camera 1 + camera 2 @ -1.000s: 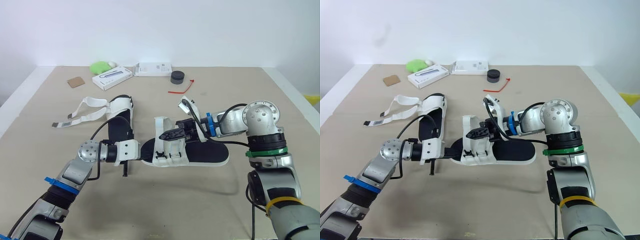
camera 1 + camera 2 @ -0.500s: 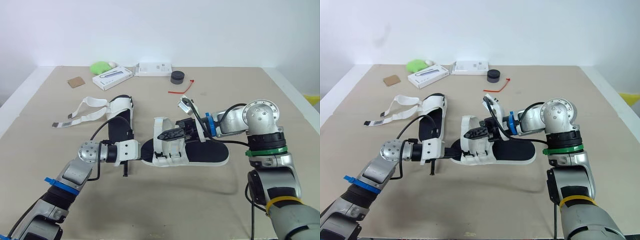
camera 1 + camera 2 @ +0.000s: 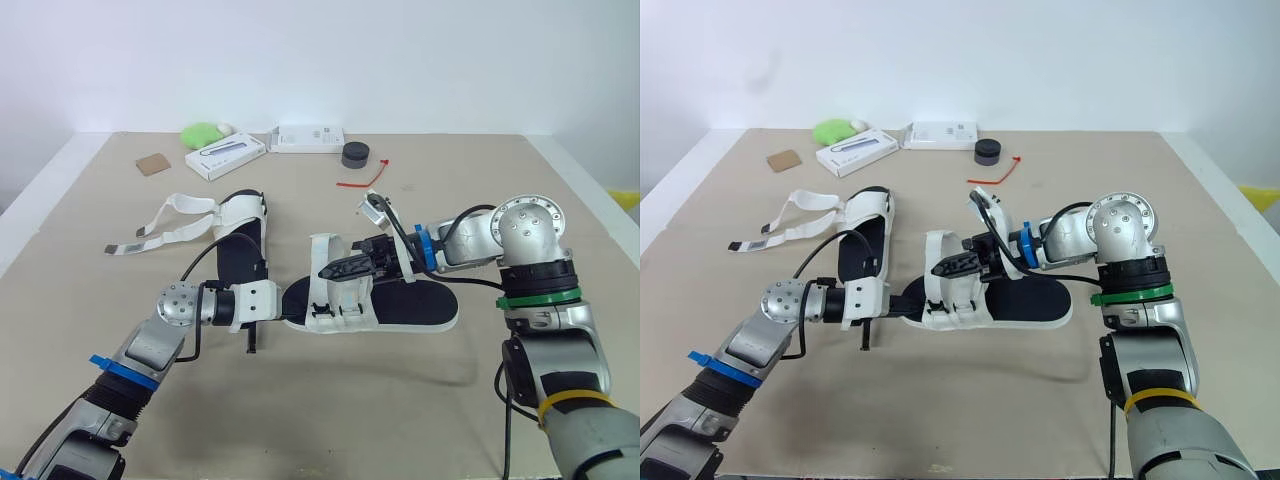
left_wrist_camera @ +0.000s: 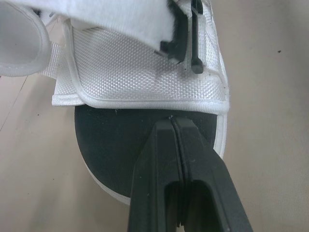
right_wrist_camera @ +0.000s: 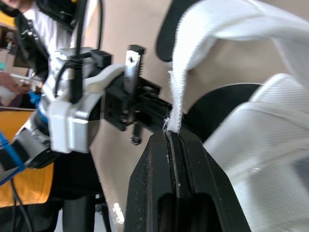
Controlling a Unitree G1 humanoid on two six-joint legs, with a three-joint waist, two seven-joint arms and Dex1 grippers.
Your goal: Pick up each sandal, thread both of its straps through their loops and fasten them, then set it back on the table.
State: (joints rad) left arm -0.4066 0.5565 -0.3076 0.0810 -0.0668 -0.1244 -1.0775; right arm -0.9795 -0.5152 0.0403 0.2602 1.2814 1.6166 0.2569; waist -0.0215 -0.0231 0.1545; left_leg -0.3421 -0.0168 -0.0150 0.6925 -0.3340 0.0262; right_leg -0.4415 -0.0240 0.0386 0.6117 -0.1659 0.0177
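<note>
While left gripper [image 4: 172, 121] presses on the sandal [image 3: 405, 305] toe, right gripper [image 5: 171, 136] pinches a half-hidden strap [image 5: 176, 87]

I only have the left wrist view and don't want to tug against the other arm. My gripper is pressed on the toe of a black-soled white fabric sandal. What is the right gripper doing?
Observer: The right gripper is shut on the end of a white strap of the same sandal.
Operator: Is the second sandal finished?
Observer: No. The other white sandal lies on the tan table to the robot's left of the first, its straps unfastened and spread out.
</note>
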